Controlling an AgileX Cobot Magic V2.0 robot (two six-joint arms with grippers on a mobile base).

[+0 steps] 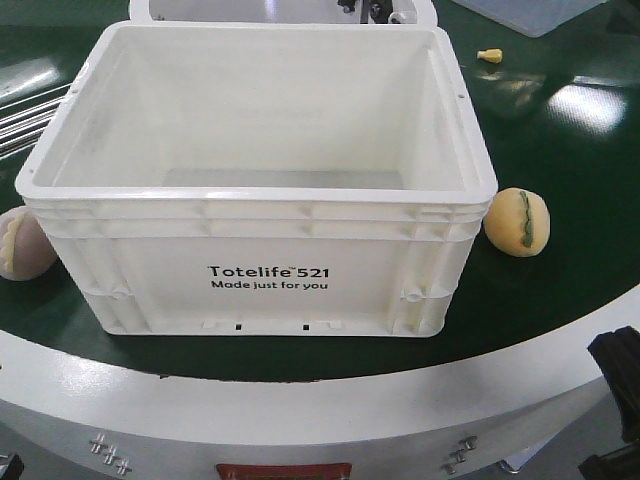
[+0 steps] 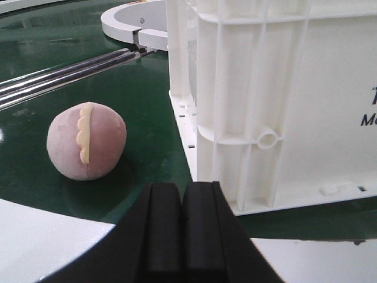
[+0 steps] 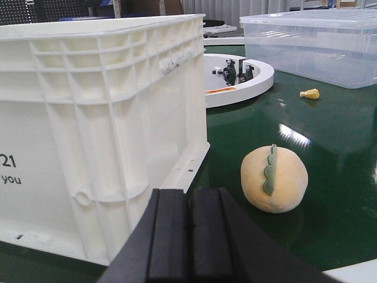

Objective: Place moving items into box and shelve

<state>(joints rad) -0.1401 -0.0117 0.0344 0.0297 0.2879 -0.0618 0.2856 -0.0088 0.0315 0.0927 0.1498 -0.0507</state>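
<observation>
A white open crate (image 1: 258, 190) marked "Totelife 521" stands on the green turntable; its inside shows nothing. A pink plush ball with a cream ridge (image 2: 86, 140) lies left of the crate, also at the front view's left edge (image 1: 22, 245). An orange plush ball with a green ridge (image 3: 274, 178) lies right of the crate (image 1: 518, 222). My left gripper (image 2: 182, 194) is shut and empty, low by the crate's front left corner (image 2: 235, 118). My right gripper (image 3: 189, 200) is shut and empty by the crate's front right corner (image 3: 118, 118). Part of the right arm shows at the front view's lower right (image 1: 618, 385).
A clear plastic bin (image 3: 312, 44) stands at the back right, with a small yellow piece (image 3: 310, 94) in front of it. A white round hub (image 3: 238, 76) sits behind the crate. Metal rails (image 2: 65, 73) run at the left. The turntable's white rim (image 1: 300, 410) curves along the front.
</observation>
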